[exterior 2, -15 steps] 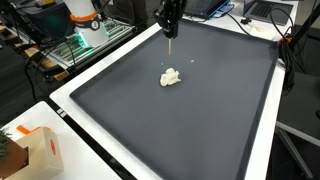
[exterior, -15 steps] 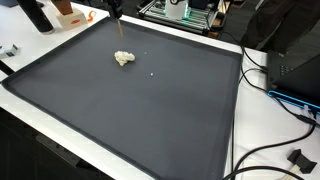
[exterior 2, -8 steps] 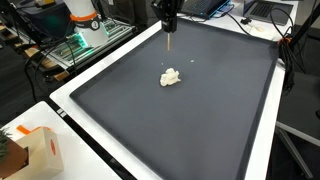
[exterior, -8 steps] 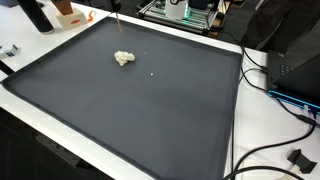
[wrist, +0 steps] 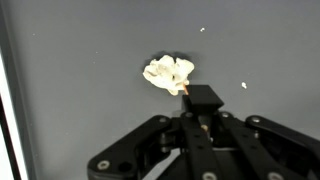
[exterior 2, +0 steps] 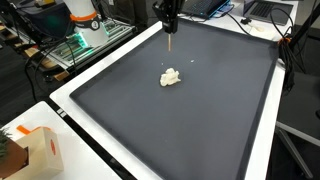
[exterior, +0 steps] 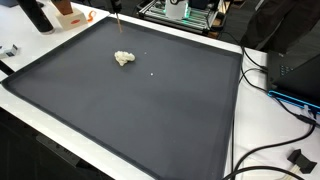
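Black matting (exterior: 150, 110) covers most of a white bench (exterior: 30, 45); cables and electronics stand along the far edges.

1. Location of the workpiece. A crumpled off-white lump (exterior 2: 171, 77) lies on the mat toward one end, with a few white specks (wrist: 244, 85) near it. Nothing touches it.

2. Step in hand (judged). The hand (exterior 2: 171, 27) hangs above the mat with a thin stick (exterior 2: 172, 42) pointing straight down. In both exterior views the stick tip is clear of the surface and to the far side of the lump. In the wrist view the tip (wrist: 187, 90) appears just beside the lump's edge. This reads as a hover-and-align stage.

3. What a further move calls for (judged). Any descent needs the stick kept vertical and its tip aimed at the lump (wrist: 168, 74), which looks light and likely to skid.

4. State of the hand. The fingers (wrist: 205, 100) are closed together, clamped on the stick's upper end; they touch nothing else.
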